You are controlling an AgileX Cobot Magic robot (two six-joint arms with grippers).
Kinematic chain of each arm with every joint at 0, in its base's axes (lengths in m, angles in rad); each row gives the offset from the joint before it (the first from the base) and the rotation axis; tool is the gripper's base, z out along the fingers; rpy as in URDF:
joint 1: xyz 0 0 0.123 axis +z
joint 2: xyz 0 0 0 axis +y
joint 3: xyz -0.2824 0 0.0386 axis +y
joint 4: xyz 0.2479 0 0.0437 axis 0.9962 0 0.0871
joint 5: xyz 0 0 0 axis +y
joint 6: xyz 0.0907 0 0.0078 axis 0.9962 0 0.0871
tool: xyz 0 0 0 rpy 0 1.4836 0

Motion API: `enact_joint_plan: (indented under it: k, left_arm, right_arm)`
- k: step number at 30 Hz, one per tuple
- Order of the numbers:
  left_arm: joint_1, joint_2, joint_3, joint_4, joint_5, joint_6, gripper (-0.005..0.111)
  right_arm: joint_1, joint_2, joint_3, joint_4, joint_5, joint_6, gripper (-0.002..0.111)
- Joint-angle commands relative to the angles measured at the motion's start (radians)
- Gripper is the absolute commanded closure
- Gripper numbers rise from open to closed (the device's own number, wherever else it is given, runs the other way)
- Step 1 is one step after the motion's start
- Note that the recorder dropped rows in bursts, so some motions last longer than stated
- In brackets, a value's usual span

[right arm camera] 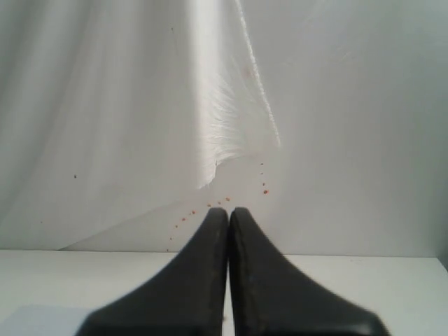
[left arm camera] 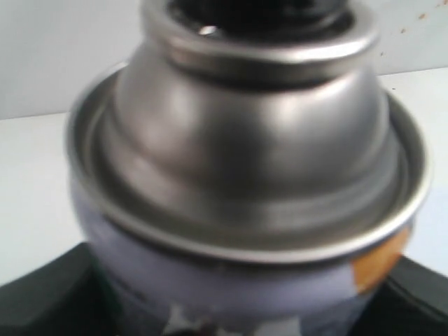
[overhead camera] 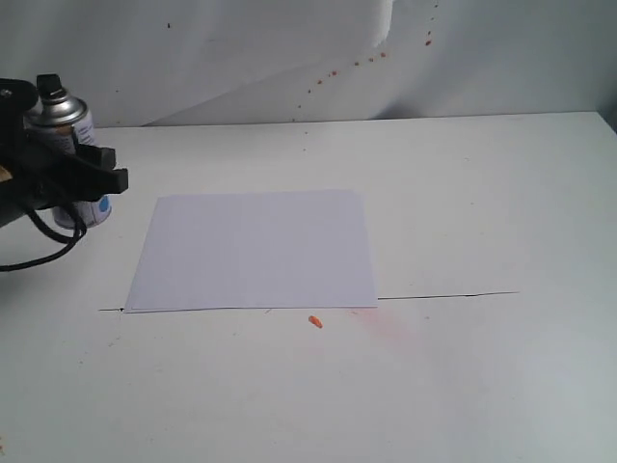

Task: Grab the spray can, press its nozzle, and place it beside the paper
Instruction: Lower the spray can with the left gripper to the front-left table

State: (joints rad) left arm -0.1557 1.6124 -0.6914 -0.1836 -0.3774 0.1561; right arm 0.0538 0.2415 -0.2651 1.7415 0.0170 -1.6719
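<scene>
The spray can (overhead camera: 69,130) stands upright inside the left end effector (overhead camera: 87,172). Its long axis is vertical and its silver dome is uppermost. The nozzle (overhead camera: 51,89) sits above the end effector on top of the dome, a small black cap much narrower than the can. The black fingers (overhead camera: 104,172) are clamped on the can's labelled body about halfway up. The dome shows above them and the lower label, with a blue patch, below.

In the left wrist view the can fills nearly the whole picture and looks soft and out of focus. The dome (left arm camera: 252,154) and its rolled rim are clear enough, and an orange mark (left arm camera: 378,262) shows on the label. The nozzle (left arm camera: 259,8) is cut off by the picture's edge. Dark finger surfaces (left arm camera: 42,297) flank the can on both sides.

A black cable (overhead camera: 43,236) loops in front of the can's base, so I cannot tell whether the can rests on the desk or hangs just clear of it. Most of the left arm is cut off by the edge of the exterior view.

The paper (overhead camera: 255,251) lies flat on the desk, out to the side of the held can and apart from it. A small orange speck (overhead camera: 315,321) lies just off the paper's near edge.

The right end effector (right arm camera: 229,231) has its two dark fingers (right arm camera: 266,280) pressed together with nothing between them. It faces a white backdrop (right arm camera: 105,105) dotted with red specks, and it does not show in the exterior view.
</scene>
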Motion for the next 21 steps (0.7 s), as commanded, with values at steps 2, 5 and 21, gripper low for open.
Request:
enact_joint_plan:
  k: [2, 5, 21]
  left_arm:
    - [0.064, -0.009, 0.040, 0.232, -0.178, -0.190, 0.107]
    - [0.069, 0.048, 0.040, 0.280, -0.250, -0.208, 0.107]
    - [0.075, 0.346, 0.011, 0.277, -0.520, -0.208, 0.107]
  right_arm:
    - [-0.002, -0.004, 0.002, 0.003, -0.007, 0.006, 0.108]
    - [-0.002, -0.004, 0.002, 0.003, -0.007, 0.006, 0.108]
    - [-0.002, -0.004, 0.002, 0.003, -0.007, 0.006, 0.108]
